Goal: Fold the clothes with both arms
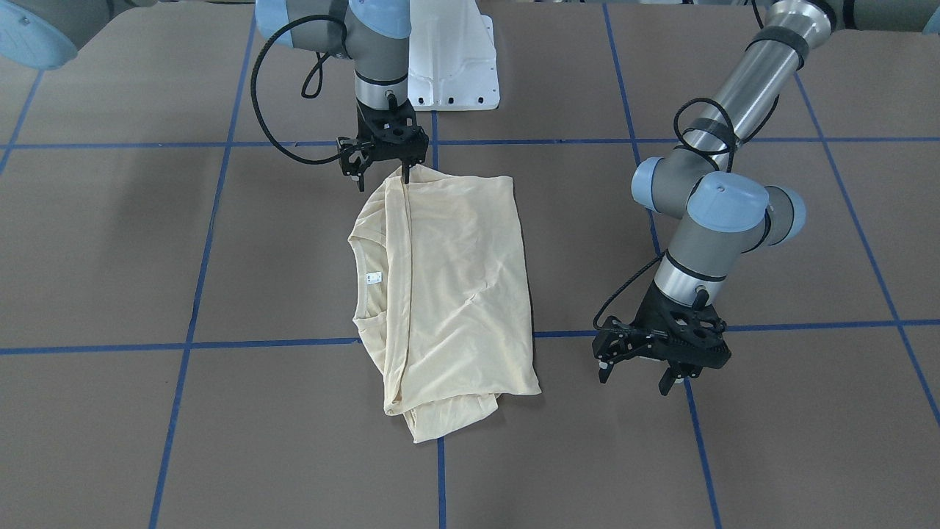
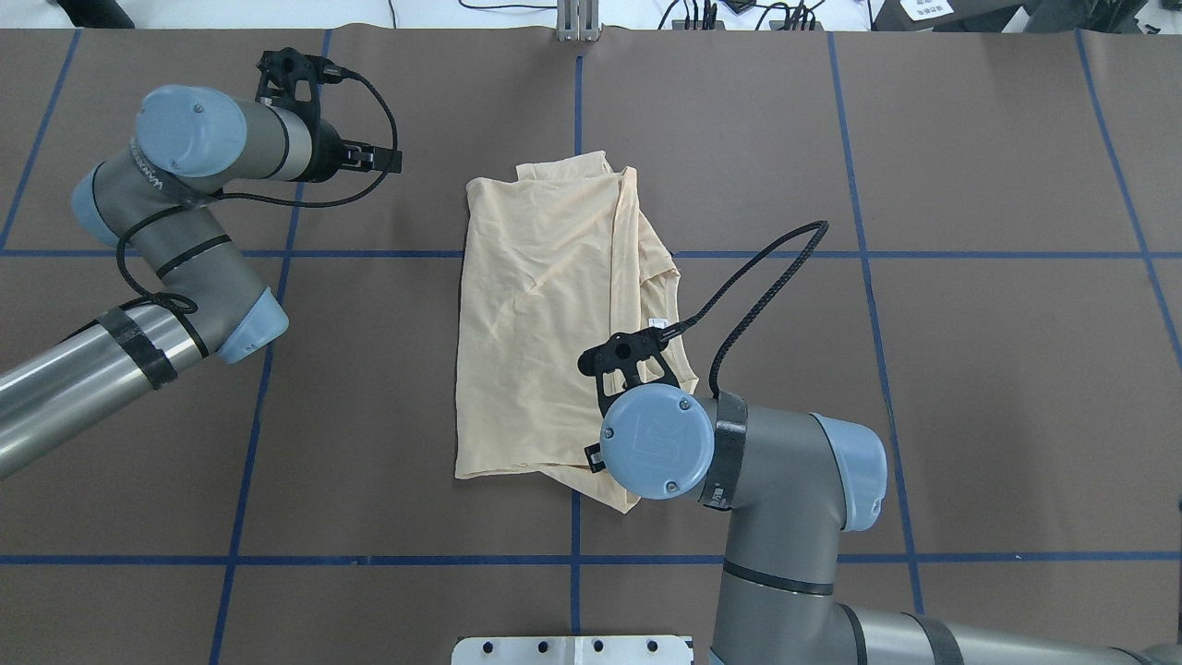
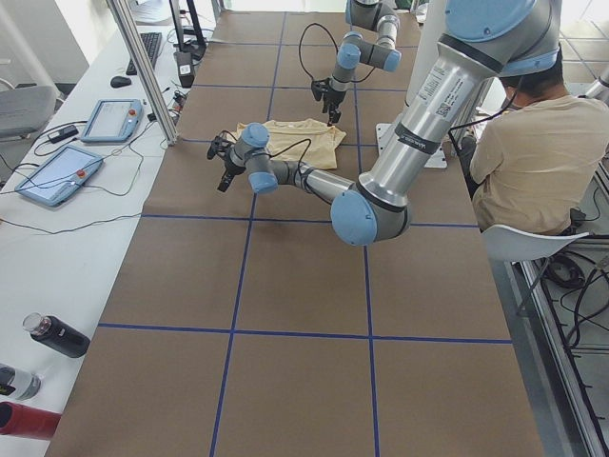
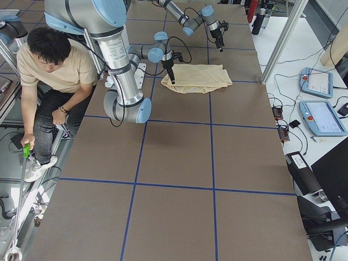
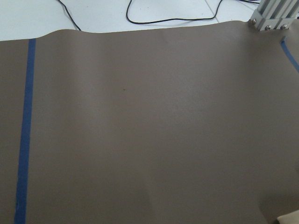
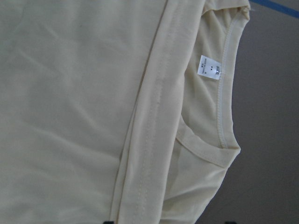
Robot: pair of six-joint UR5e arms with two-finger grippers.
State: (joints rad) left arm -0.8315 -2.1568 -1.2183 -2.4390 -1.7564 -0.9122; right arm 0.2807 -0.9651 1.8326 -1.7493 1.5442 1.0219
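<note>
T-shirt (image 1: 455,279): cream, folded, flat on the table (image 1: 147,257).
Right gripper (image 1: 383,180): jaws wide, at the shirt's corner.
Left gripper (image 1: 635,380): jaws wide, beside the shirt, apart.

Front cam looked steeply down at the worktop (image 1: 110,257) from across it; overhead cam looked forward-down from the opposite side. Both shared the T-shirt (image 1: 455,279) mid-worktop. Side cams shot along the worktop from either end, far off. Left wrist cam saw bare worktop, close. Right wrist cam sat tight over the neck label (image 6: 210,68).

A brown table (image 3: 304,276) gridded with blue tape (image 3: 285,333) adjoins a white bench (image 3: 67,257) holding seemingly tablets (image 3: 48,176).
</note>
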